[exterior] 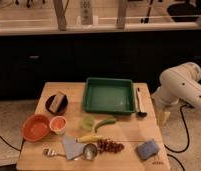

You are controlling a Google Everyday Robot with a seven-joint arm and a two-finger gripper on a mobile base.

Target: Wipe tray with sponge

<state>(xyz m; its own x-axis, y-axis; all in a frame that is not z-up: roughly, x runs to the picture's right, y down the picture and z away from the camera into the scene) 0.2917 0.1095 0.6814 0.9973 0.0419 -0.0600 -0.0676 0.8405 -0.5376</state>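
Note:
A green rectangular tray (109,95) sits at the back middle of the wooden table (129,132). A blue sponge (147,148) lies at the table's front right corner. A tan sponge-like block (56,101) rests on a small dark plate at the left. My white arm (181,85) comes in from the right. My gripper (164,118) hangs pointing down just off the table's right edge, to the right of the tray and behind the blue sponge, touching neither.
A black utensil (139,102) lies right of the tray. An orange bowl (36,127), small orange cup (58,123), green cup (88,122), banana (89,138), grapes (110,146), grey cloth (71,146) and metal scoop (90,150) fill the front. A dark counter stands behind.

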